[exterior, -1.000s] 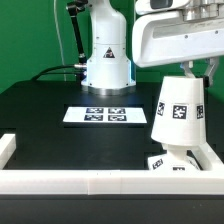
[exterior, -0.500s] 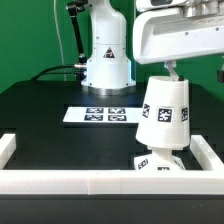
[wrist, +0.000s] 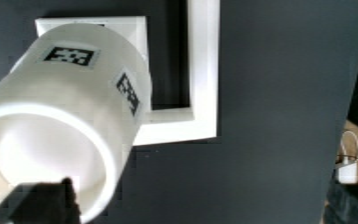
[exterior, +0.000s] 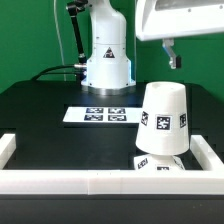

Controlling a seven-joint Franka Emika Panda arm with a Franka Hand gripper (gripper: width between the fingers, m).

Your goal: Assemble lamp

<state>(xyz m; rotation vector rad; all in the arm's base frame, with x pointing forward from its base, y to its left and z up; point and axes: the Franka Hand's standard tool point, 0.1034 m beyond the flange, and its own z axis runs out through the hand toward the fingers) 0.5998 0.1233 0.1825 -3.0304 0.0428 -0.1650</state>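
The white cone shade (exterior: 163,120) sits over the bulb, which it hides, on the flat square base (exterior: 158,164) at the table's front right corner. The shade stands about upright. My gripper (exterior: 180,52) hangs above the shade, clear of it, open and empty. In the wrist view the shade (wrist: 69,110) fills the frame's left side with its open rim toward me. One dark fingertip (wrist: 43,205) shows beside the rim, and the gripper (wrist: 202,212) is empty.
The marker board (exterior: 100,115) lies on the black table in front of the arm's base (exterior: 106,65). A white rail (exterior: 70,183) borders the table's front and right; its corner shows in the wrist view (wrist: 204,70).
My gripper has let go of the shade and risen. The shade has dropped lower over the bulb and stayed about upright.
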